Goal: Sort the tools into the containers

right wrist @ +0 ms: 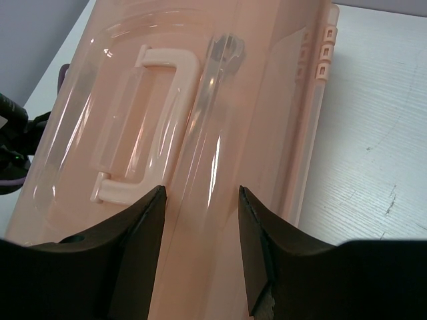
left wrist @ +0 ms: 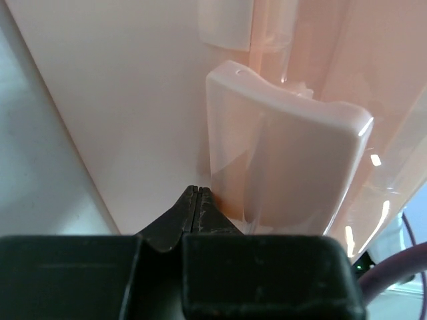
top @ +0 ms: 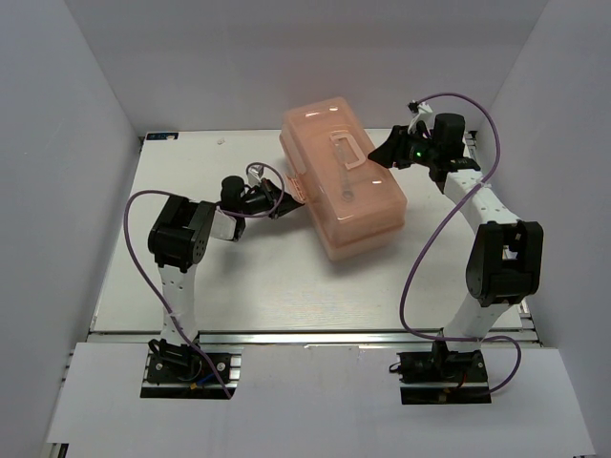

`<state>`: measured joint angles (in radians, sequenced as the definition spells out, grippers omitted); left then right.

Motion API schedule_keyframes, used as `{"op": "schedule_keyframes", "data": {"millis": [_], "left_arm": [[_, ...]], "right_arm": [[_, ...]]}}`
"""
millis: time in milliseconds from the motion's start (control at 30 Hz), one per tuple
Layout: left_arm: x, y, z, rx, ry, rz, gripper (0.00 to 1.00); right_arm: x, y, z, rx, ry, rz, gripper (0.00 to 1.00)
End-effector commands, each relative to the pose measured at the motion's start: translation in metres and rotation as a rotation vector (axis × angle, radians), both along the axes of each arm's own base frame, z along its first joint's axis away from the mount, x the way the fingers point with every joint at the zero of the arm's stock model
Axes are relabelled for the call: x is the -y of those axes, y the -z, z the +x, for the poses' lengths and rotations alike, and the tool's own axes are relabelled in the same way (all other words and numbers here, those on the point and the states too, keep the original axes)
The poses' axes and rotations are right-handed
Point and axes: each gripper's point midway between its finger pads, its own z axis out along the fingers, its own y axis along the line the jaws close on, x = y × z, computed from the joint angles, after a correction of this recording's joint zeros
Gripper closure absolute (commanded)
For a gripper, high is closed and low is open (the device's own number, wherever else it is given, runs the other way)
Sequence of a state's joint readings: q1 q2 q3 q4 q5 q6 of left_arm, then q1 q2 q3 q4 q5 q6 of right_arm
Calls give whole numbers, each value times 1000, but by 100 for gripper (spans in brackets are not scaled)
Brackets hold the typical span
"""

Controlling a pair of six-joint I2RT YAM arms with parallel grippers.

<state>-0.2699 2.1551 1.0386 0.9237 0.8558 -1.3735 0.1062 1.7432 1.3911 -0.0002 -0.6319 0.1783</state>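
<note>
The salmon-pink toolbox (top: 346, 186) stands closed in the middle of the table, its moulded handle (top: 347, 148) on top. My left gripper (top: 286, 198) is shut and empty, its tips (left wrist: 196, 193) touching the box's front side at the lower corner of the latch (left wrist: 287, 160). My right gripper (top: 389, 151) is part-closed on the lid's right edge; the lid (right wrist: 220, 133) and handle (right wrist: 157, 127) show between its jaws. A silver ring-ended wrench (right wrist: 225, 50) shows dimly through the lid. The screwdrivers are out of view.
The white table (top: 239, 286) carries only the toolbox. White walls close in the left, back and right. The right arm's purple cable (top: 434, 239) loops over the table's right side. The hinge side of the box (right wrist: 321, 53) faces the right.
</note>
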Motion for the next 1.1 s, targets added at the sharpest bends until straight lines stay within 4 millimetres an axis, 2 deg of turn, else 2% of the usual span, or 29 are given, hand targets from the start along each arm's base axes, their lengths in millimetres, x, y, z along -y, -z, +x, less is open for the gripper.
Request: {"op": "schedule_keyframes", "data": {"millis": [0, 133, 167, 200, 233, 267, 300, 333, 367, 433, 733, 1067], "left_arm": [[5, -80, -12, 238, 79, -122, 100], [6, -82, -6, 195, 67, -96, 100], [6, -72, -4, 153, 62, -57, 100], [7, -82, 1, 165, 53, -37, 100], [6, -83, 5, 161, 44, -7, 100], [4, -64, 6, 115, 40, 78, 100], [2, -70, 8, 125, 28, 117, 100], [0, -76, 18, 193, 3, 176, 100], [-3, -67, 16, 132, 3, 226, 100], [-5, -70, 18, 142, -6, 262, 100], [-8, -85, 20, 149, -34, 280, 100], [-8, -105, 12, 158, -11, 271, 100]], "right_arm": [[-19, 40, -33, -160, -93, -24, 62], [-17, 42, -33, -161, -85, -39, 62], [-17, 42, -32, -161, -85, -42, 62], [-16, 43, -32, -161, -83, -44, 62], [-17, 44, -33, -164, -84, -45, 62], [-16, 44, -33, -165, -83, -45, 62], [-16, 45, -33, -168, -82, -46, 62], [-16, 46, -33, -169, -81, -48, 62], [-17, 46, -33, -169, -84, -47, 62], [-17, 46, -32, -170, -83, -46, 62], [-18, 47, -33, -171, -86, -52, 62], [-17, 49, -32, -172, -84, -58, 62]]}}
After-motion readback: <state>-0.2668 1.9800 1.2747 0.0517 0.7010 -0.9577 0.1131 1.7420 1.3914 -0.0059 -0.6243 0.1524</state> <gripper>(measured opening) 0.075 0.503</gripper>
